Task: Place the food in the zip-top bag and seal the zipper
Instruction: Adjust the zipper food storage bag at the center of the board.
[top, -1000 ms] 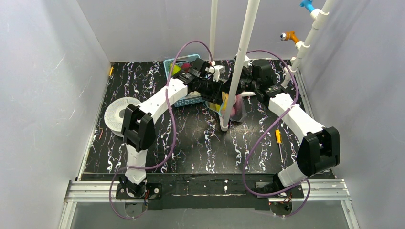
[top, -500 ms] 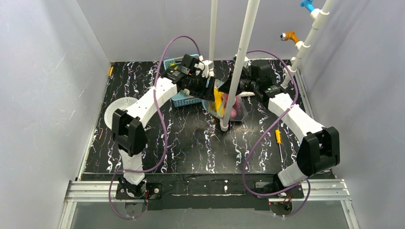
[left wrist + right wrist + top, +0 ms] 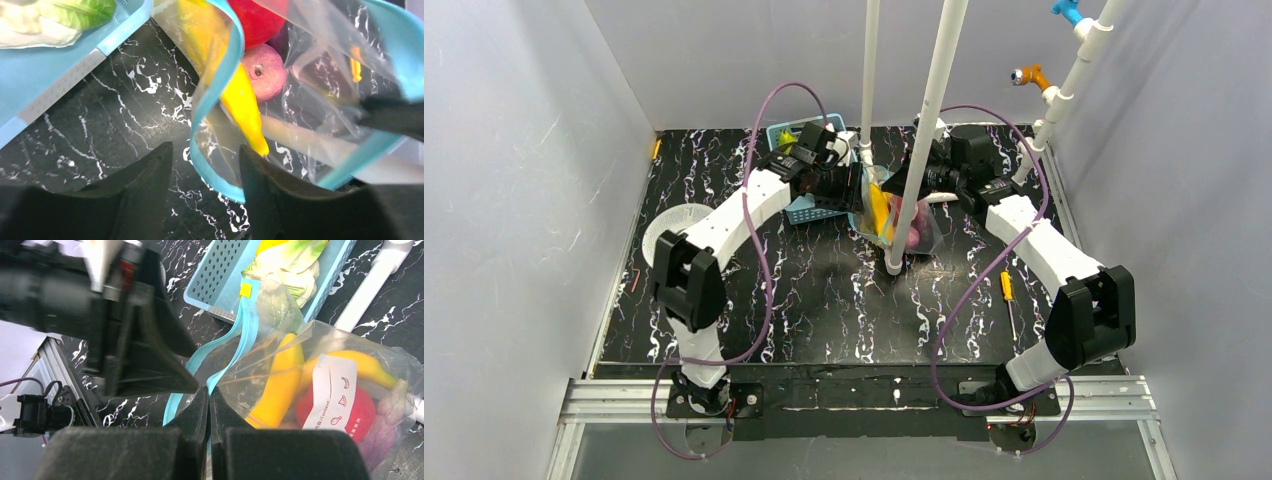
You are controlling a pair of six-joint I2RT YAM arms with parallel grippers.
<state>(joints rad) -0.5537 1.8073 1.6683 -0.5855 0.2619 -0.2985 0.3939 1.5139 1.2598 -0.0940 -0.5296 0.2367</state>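
The clear zip-top bag lies mid-table and holds a yellow banana, a red apple and purple pieces. The banana, the apple and a purple piece also show in the right wrist view. My right gripper is shut on the teal zipper strip at the bag's mouth. My left gripper is open, and a loop of the zipper strip lies between its fingers, unclamped. In the top view the left gripper is left of the bag, and the right gripper is partly behind a pole.
A light-blue mesh basket with a white-green cabbage stands just left of the bag. One white pole rises in front of the bag, another behind it. A white disc lies at the left. A yellow screwdriver lies at the right.
My left arm has drawn back to the left, away from the bag's middle toward the basket. The right arm and the bag have stayed put.
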